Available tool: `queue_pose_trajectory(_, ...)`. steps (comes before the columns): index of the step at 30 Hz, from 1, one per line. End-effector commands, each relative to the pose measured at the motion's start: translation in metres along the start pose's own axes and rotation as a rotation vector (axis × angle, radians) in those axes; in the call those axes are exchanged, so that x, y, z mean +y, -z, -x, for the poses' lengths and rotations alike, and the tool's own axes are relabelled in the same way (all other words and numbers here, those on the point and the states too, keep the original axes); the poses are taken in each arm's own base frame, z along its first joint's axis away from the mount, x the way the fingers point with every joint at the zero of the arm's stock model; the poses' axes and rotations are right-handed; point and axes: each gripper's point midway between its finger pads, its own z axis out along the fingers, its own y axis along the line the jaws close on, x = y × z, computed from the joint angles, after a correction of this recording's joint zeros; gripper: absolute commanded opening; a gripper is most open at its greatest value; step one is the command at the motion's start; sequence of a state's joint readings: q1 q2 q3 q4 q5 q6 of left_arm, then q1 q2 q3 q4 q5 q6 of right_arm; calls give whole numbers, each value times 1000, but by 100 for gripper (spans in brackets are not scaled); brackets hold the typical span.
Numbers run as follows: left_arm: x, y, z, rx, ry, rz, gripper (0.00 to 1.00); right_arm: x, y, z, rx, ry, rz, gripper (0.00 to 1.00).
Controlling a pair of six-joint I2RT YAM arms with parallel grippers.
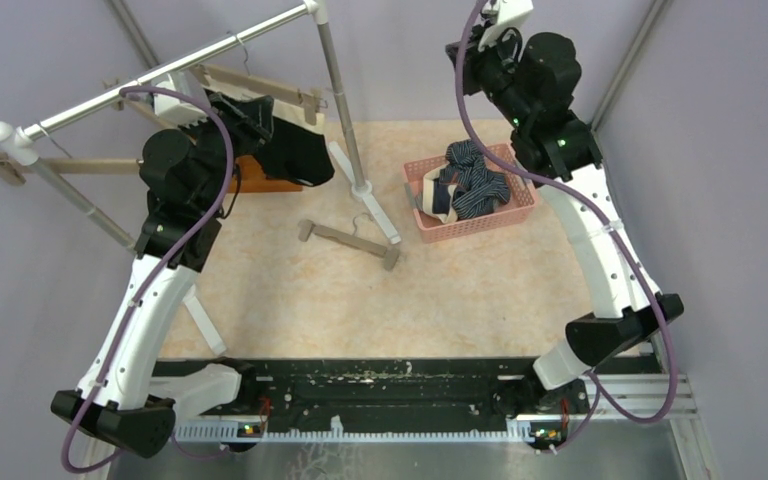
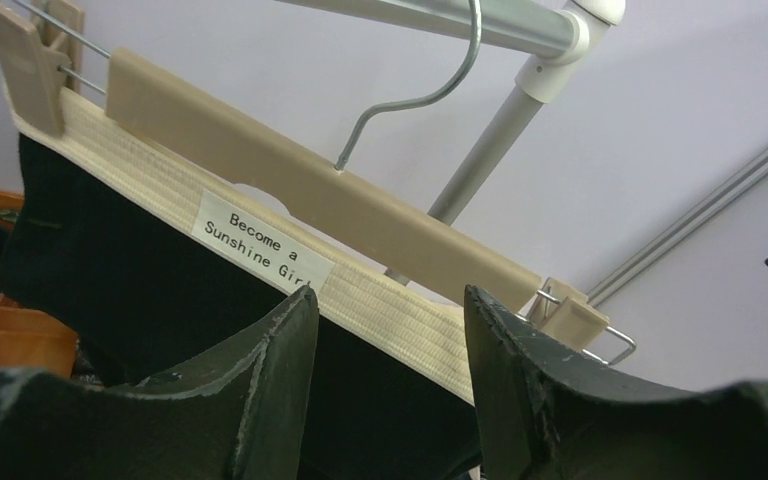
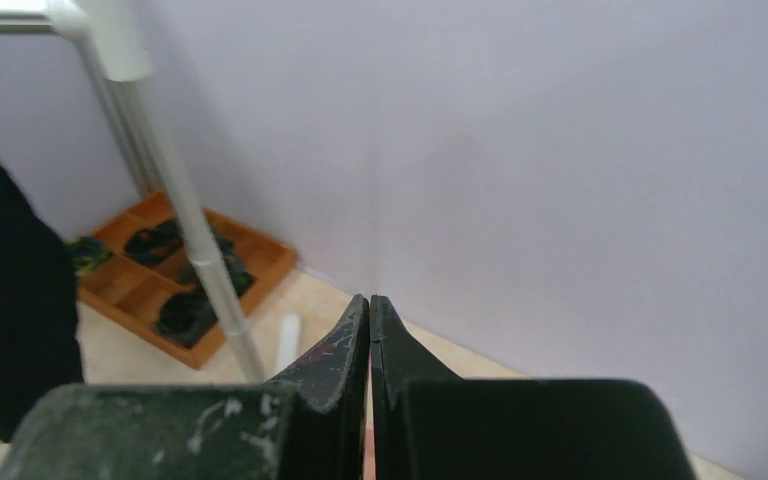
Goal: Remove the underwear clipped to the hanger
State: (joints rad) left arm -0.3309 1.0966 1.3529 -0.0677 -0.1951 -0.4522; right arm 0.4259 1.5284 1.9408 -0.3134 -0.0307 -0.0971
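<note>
The black underwear (image 2: 140,290) hangs by its wide beige waistband (image 2: 390,305), clipped at both ends to a tan hanger (image 2: 310,180) hooked over the rail (image 2: 480,30). A white label (image 2: 260,240) on the waistband reads "Become a Sunshine Gir", with its end hidden. The left fingers (image 2: 270,370) stand apart just in front of the waistband; whether they touch it cannot be told. The right fingers (image 3: 345,360) are pressed together on nothing, high above the pink basket (image 1: 520,222) on the desk (image 1: 360,300), which holds striped underwear (image 1: 475,185).
</note>
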Motion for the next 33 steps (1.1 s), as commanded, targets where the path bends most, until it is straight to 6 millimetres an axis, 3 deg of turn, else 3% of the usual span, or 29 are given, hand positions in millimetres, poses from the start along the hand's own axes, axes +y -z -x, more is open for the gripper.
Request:
queue_pose_trajectory(1,-3,0,16,-55,10,17,62,65,-15,-15,41,-114,303,0)
queue_pose_trajectory(7,0,1,22,-80,3,45,68,129,-11,-17,46,-114,482,0)
queue_pose_trajectory(8,1,1,23,-84,-1,52,68,138,-18,-28,66,-129,512,0)
queue_pose_trajectory(14,4,0,29,-100,-15,78,70,180,-15,-30,58,-191,656,0)
queue_pose_trajectory(28,9,7,46,-99,-62,140,80,253,6,-7,-25,-295,934,0)
queue_pose_trajectory(33,13,5,45,-50,-107,176,83,265,8,-9,-25,-337,986,0)
